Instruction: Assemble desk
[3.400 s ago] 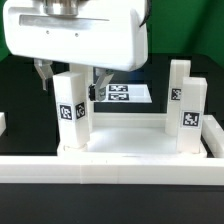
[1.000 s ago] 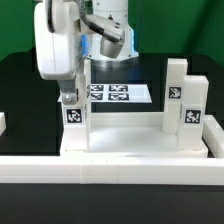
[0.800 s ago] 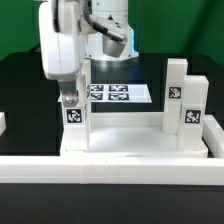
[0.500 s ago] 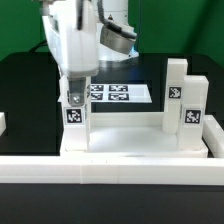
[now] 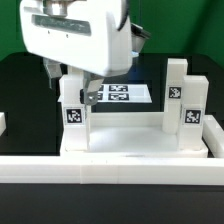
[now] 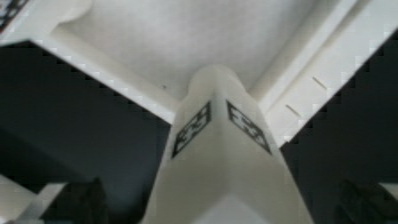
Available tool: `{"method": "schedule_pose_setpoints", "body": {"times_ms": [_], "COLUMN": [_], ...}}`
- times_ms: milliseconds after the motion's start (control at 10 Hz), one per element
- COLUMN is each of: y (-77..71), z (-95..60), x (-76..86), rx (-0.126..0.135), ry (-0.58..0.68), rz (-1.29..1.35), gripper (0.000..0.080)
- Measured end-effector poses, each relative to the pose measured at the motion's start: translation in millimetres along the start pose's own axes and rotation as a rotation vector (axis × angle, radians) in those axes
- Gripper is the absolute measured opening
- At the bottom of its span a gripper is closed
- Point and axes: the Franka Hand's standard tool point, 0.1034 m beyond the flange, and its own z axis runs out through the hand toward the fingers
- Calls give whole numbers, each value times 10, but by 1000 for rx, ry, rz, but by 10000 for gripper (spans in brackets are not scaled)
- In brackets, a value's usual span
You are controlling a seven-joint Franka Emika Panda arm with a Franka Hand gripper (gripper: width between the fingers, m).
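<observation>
You see the gripper (image 5: 72, 84) low over the leg (image 5: 73, 118) on the exterior view's left, its wide white housing filling the upper part of that view. Grey fingers (image 5: 52, 72) reach down at either side of the leg's top. They are open and do not clamp it.

In the wrist view the leg (image 6: 221, 150) runs straight out from the camera, an edge toward you, with tags on two adjoining faces. Beyond it lies the tabletop (image 6: 196, 40), its rim crossing the picture.

The tabletop (image 5: 128, 140) sits upside down on the black table (image 5: 25, 90), against a white bar (image 5: 110, 168) that crosses the front. The left leg stands upright in its near corner on that side. Two more legs stand upright on the exterior view's right: the near one (image 5: 193, 112) and the one behind it (image 5: 176, 88), each showing a tag. Behind the tabletop, flat on the table, lies the marker board (image 5: 128, 94).
</observation>
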Motion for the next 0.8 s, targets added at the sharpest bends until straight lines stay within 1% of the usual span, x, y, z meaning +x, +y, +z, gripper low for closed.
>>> {"method": "schedule_pose_setpoints", "body": {"times_ms": [300,500,800], "y": [0,-3,4], "z": [-1,-4,-4], "x": [2,17,23], "rx": [-7,-6,-8], "ry": [3,11,11], "rz": [-231,-364,-501], "gripper": [648,648,648]}}
